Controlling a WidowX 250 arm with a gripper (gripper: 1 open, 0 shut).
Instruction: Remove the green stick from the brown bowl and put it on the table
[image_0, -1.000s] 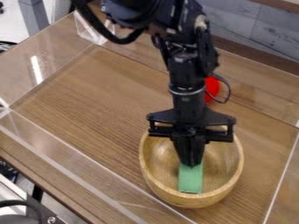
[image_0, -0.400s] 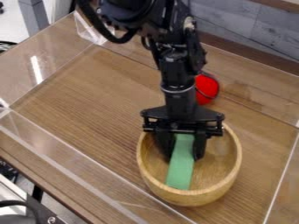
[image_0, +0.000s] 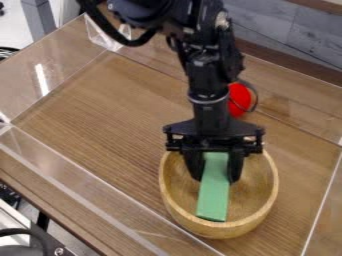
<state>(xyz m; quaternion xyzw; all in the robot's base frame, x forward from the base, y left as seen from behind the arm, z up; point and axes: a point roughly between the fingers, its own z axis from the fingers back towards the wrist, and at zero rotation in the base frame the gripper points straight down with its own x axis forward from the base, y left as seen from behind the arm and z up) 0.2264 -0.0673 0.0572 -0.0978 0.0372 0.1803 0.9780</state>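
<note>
Inside brown bowl (image_0: 178, 204) | green stick (image_0: 217, 190) leaning below hand (image_0: 214, 155) | hand closed, gripping stick

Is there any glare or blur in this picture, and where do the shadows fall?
Camera view: low resolution, everything slightly soft; the clear acrylic walls catch pale reflections at the left; lighting is even and diffuse, with only a soft shadow inside the brown bowl beside the green stick; the dark gripper loses detail against itself.
</note>
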